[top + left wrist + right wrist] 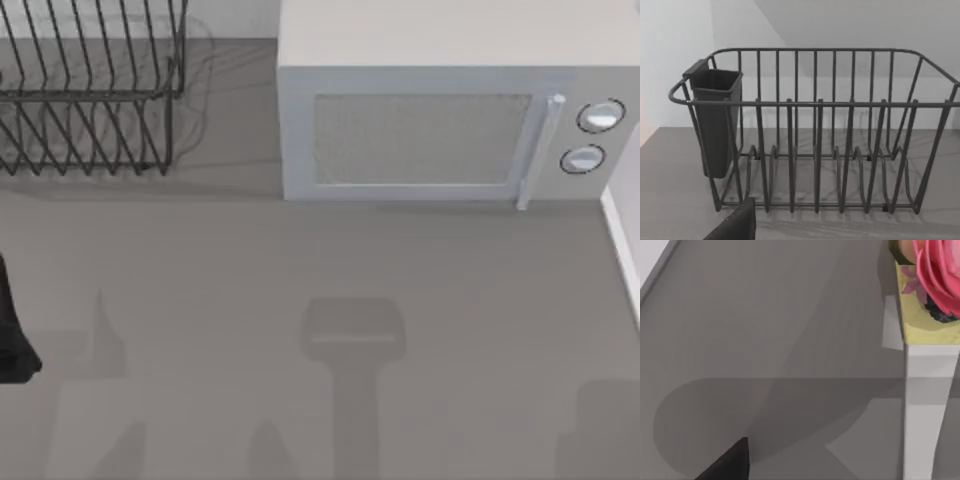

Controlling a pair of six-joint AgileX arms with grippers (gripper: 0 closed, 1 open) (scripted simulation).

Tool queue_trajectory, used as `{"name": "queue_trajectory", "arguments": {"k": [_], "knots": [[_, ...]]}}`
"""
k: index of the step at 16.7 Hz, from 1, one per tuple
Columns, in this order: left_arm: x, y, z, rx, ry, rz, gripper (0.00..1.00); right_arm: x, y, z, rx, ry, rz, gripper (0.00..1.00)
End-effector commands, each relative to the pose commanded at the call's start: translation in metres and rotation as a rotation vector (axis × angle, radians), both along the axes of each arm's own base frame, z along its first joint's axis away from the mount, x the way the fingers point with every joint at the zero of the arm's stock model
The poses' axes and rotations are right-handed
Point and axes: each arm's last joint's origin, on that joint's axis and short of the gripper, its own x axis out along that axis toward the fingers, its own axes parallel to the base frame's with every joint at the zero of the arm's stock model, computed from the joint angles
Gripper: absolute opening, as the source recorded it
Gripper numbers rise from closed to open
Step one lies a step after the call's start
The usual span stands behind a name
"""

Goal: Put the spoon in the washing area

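Grey table [200, 260] stretches in front of me, and where the spoon is I cannot tell. At the far left stands a dark wire dish rack [90, 90], upright, with a dark cutlery cup [715, 120] hung on one end wall. My left gripper [735, 225] faces that rack from the near side, and my left arm [12, 335] sits at the table's left edge. Whether it is open or closed I cannot tell. Right of the rack, at the far side, stands a white microwave [440, 120], door shut, two knobs [598, 116] on its right. My right gripper [727, 465] hangs over bare table near a pink flower [940, 270] in a yellow box [930, 325]; its state I cannot tell.
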Motion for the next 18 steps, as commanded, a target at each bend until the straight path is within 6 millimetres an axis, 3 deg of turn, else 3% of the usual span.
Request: {"name": "queue_trajectory", "arguments": {"k": [3, 4, 7, 15, 18], "knots": [[0.000, 0.000, 0.000, 0.000, 0.000, 0.000, 1.00, 0.000, 0.000, 0.000, 0.000, 0.000, 0.000, 0.00], [0.000, 0.000, 0.000, 0.000, 0.000, 0.000, 1.00, 0.002, 0.000, 0.022, -0.021, -0.016, 0.002, 0.00], [0.000, 0.000, 0.000, 0.000, 0.000, 0.000, 1.00, 0.007, -0.001, 0.032, -0.024, -0.026, -0.002, 0.00], [0.000, 0.000, 0.000, 0.000, 0.000, 0.000, 1.00, 0.005, -0.001, 0.110, -0.017, -0.002, -0.002, 0.00], [0.000, 0.000, 0.000, 0.000, 0.000, 0.000, 1.00, 0.002, 0.000, 0.122, -0.021, -0.016, 0.002, 0.00]]}}
